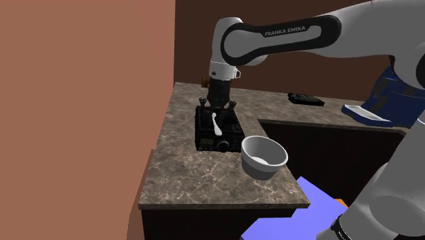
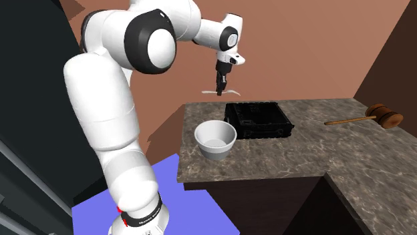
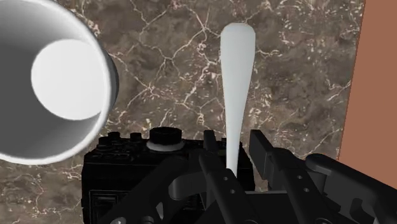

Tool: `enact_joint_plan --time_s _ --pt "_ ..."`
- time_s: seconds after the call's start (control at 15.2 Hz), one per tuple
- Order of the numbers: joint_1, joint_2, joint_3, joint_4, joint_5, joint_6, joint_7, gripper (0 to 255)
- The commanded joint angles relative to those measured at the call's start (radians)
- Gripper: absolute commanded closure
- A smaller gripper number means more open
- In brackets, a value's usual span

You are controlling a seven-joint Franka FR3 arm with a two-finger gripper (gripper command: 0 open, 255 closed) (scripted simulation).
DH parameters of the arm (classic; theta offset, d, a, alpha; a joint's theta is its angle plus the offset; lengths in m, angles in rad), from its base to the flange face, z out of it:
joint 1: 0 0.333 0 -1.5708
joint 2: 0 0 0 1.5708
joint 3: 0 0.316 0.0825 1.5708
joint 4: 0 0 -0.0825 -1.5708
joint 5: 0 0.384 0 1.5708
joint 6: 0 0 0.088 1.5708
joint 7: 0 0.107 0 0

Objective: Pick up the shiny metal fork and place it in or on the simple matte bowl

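My black gripper [image 1: 219, 103] hangs well above the marble counter [image 1: 184, 170], shut on a plain white fork [image 1: 215, 125]. In the second exterior view the fork [image 2: 217, 91] lies roughly level under the gripper [image 2: 220, 85], high over the counter's far edge. In the wrist view the fork's long handle [image 3: 236, 70] sticks out from between the fingers [image 3: 215, 167], with the gripper [image 3: 234, 168] clasped on its lower end. The white bowl [image 1: 262, 170] stands upright and holds nothing, near the counter's front corner [image 2: 214, 151], off to one side of the gripper [image 3: 107, 83].
A black box-like device [image 1: 216, 136] sits on the counter below the gripper, beside the bowl [image 2: 259, 119]. A wooden gavel [image 2: 374, 117] lies further along the counter. A flat black object [image 1: 305, 99] and a blue thing [image 1: 381, 102] lie at the back. A brown wall [image 1: 82, 102] flanks the counter.
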Motion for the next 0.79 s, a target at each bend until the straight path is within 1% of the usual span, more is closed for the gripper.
enact_joint_plan --time_s 0.0,0.4,0.73 --pt "-0.018 -0.08 -0.012 -0.095 0.025 0.016 -0.04 255" --pt "-0.051 -0.299 -0.068 -0.336 0.074 0.031 -0.157 255" --pt "-0.071 -0.472 -0.129 -0.506 0.084 0.018 -0.249 255"
